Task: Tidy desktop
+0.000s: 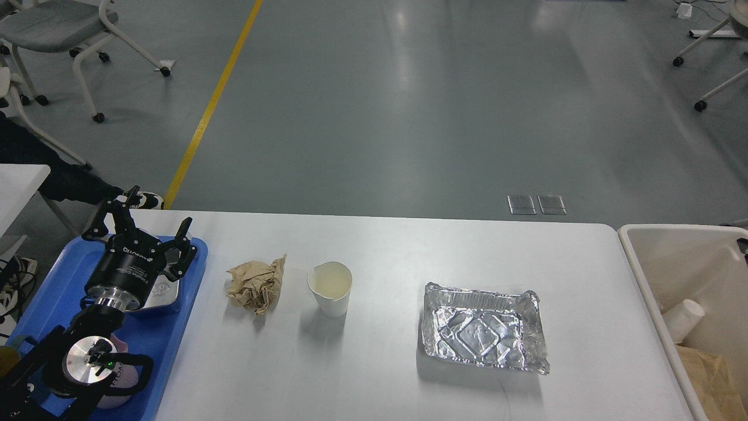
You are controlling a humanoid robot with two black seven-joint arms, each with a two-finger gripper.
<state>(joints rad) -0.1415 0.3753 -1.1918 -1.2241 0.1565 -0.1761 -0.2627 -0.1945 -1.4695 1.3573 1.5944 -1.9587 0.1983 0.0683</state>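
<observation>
The white desktop (pixel 385 245) holds a crumpled brown paper ball (pixel 256 285), a dented white paper cup (pixel 331 287) and an empty foil tray (pixel 484 327). My left gripper (pixel 159 211) is open and empty. It hovers over the blue plastic tray (pixel 175 316) at the left, above a small metal dish (pixel 160 292), well left of the paper ball. My right gripper is out of view.
A beige bin (pixel 643 275) stands off the right edge, holding a white paper cup (pixel 682 318) and brown paper (pixel 710 374). A pink cup (pixel 117 374) sits in the blue tray under my arm. Chairs stand on the grey floor beyond.
</observation>
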